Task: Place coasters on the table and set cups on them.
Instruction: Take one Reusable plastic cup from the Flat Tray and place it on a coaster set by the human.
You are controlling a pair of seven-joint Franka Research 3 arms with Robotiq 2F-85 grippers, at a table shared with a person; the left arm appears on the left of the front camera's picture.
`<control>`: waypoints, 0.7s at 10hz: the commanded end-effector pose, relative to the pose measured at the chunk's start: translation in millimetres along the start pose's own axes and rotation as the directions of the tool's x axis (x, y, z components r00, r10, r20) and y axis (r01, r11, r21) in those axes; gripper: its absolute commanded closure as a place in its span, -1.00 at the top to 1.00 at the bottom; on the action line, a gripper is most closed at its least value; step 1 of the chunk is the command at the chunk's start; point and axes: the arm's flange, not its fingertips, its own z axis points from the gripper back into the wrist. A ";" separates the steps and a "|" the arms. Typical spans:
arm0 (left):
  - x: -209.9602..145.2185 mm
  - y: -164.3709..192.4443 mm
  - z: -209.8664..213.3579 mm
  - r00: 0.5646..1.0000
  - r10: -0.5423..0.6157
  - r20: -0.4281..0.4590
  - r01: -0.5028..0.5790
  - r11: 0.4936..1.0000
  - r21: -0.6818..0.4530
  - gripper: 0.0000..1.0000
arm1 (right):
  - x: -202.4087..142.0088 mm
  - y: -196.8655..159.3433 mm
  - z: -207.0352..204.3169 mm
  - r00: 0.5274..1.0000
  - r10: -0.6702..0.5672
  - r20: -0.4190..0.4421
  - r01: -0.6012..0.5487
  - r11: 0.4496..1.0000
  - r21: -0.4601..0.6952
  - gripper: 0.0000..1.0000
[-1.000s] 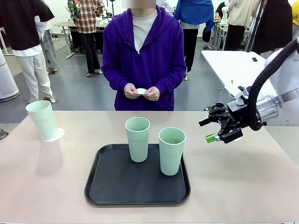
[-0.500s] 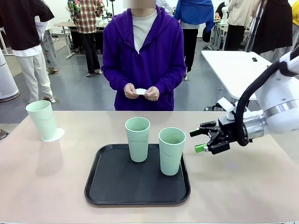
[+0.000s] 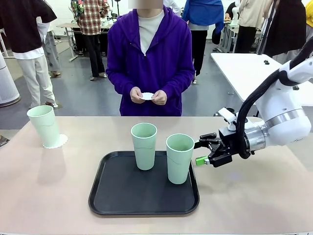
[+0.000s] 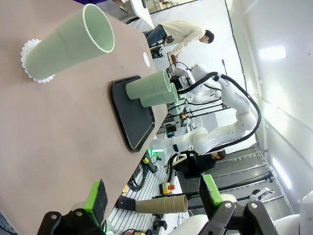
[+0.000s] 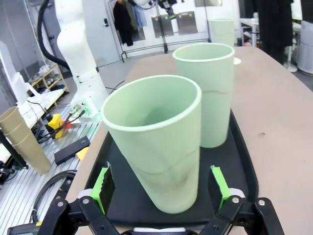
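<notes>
Since a second ago, the right tool point(image 3: 200, 149) has been carried leftward and lower over the desk point(image 3: 254, 196), from well right of the black tray point(image 3: 144, 198) to just beside the right-hand cup point(image 3: 180, 158). Its jaws are spread wide and nothing is gripped. One black finger is seen above and one green pad below, both pointed at the cup's right side, with a sliver of gap left. In the right wrist view, the right tool point(image 5: 161, 183) is seen with the same mint-green cup point(image 5: 156, 142) framed between its two green pads, low on the cup's body.

A second cup point(image 3: 144, 146) is stood upright on the tray just behind and left of the first. A third cup point(image 3: 44, 126) is set on a lacy white coaster point(image 3: 55, 142) at the desk's far left, well apart from the tray.

Across the desk, another coaster point(image 3: 148, 96) is held at waist height in both hands point(image 3: 138, 95) of a person in a purple hoodie.

In the left wrist view, the left tool point(image 4: 153, 195) is shown released, jaws wide, with nothing between them, above the desk's edge.
</notes>
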 end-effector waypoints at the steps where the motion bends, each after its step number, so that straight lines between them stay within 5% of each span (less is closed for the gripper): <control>1: -0.3 -1.7 1.4 1.000 0.004 0.001 -0.004 1.000 0.010 1.00 | -5.2 -5.0 -6.2 0.999 0.040 -0.006 -0.040 0.997 0.071 1.00; 7: -0.3 -1.7 1.4 1.000 0.004 0.001 -0.004 1.000 0.010 1.00 | -22.5 -24.8 -21.1 0.999 0.052 -0.013 -0.050 0.991 0.127 1.00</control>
